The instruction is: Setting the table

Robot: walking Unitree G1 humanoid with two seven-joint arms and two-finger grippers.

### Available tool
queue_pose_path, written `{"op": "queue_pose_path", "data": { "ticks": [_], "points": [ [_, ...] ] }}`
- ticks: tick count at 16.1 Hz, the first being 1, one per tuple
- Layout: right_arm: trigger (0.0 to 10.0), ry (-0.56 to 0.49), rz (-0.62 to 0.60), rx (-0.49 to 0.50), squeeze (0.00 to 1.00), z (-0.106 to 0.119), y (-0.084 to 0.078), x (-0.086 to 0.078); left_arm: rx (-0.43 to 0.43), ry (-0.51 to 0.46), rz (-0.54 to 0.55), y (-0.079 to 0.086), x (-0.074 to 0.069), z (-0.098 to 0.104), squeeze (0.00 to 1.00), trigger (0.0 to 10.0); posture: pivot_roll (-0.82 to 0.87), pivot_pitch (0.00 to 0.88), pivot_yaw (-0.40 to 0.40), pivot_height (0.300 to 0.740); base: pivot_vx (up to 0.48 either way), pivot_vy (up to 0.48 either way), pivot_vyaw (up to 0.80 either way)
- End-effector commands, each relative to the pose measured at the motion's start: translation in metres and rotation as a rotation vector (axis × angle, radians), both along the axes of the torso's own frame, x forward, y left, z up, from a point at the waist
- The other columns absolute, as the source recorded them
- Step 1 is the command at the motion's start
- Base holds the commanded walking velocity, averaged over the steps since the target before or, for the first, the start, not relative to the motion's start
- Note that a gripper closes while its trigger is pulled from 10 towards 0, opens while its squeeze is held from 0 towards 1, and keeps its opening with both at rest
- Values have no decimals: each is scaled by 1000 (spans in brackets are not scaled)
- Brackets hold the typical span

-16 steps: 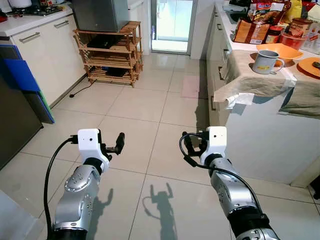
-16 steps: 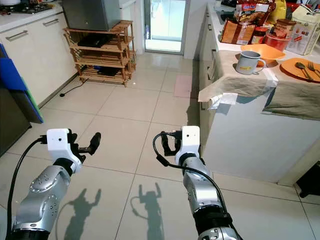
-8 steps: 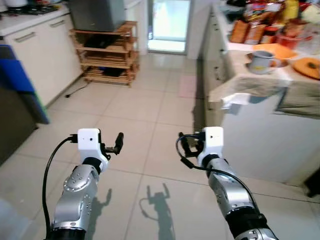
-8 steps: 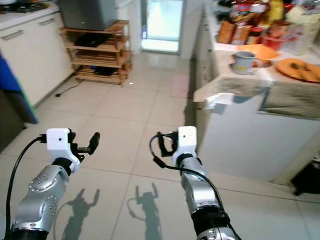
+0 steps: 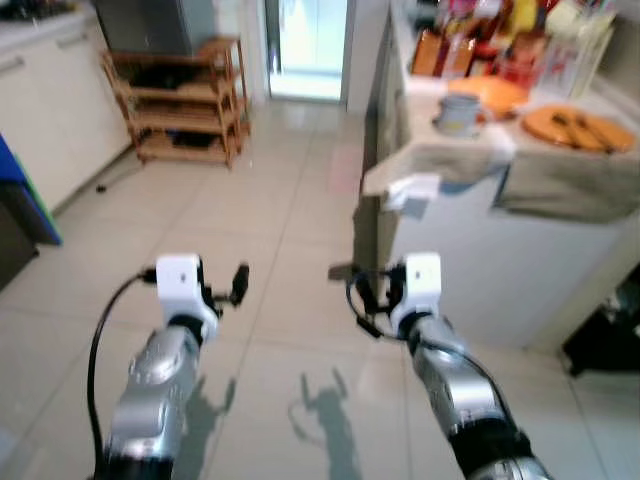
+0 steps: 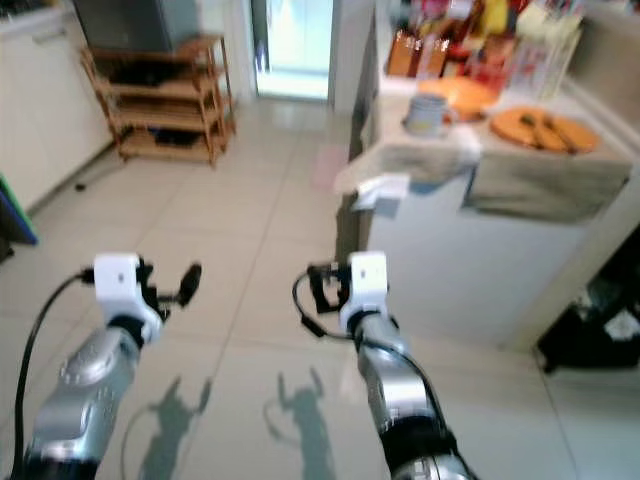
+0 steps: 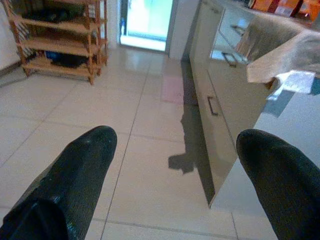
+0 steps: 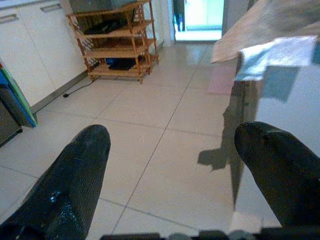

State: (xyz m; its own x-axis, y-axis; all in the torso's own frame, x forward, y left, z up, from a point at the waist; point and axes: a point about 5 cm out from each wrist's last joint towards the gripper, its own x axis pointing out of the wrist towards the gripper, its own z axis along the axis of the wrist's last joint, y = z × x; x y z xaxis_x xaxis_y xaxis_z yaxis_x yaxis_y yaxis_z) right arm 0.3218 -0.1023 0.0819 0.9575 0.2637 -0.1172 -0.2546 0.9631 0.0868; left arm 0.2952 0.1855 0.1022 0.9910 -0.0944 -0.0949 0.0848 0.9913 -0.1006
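Tiled kitchen floor ahead, blurred; left end effector and right end effector both released and empty, mug and orange plate on the cloth-draped desk far right: steady, then face it squarely.

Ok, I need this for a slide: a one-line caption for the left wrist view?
Open left pincer held over the tiled floor, facing a wooden shelf and a cloth-draped counter.
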Motion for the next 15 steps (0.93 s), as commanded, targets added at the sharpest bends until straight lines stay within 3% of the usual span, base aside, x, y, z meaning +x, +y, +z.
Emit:
{"op": "queue_pose_path", "data": {
  "ticks": [1,15],
  "points": [
    [10000,-12,-29,-21,0,1,-11,0,-4,6,-7,-5,1,-1,0,10000,-57,0,23,740,0,-465,0],
    [10000,-6,-44,-30,0,-1,-15,-1,-15,-3,-14,-13,7,1,0,10000,-69,0,31,740,0,-457,0]
  ]
}}
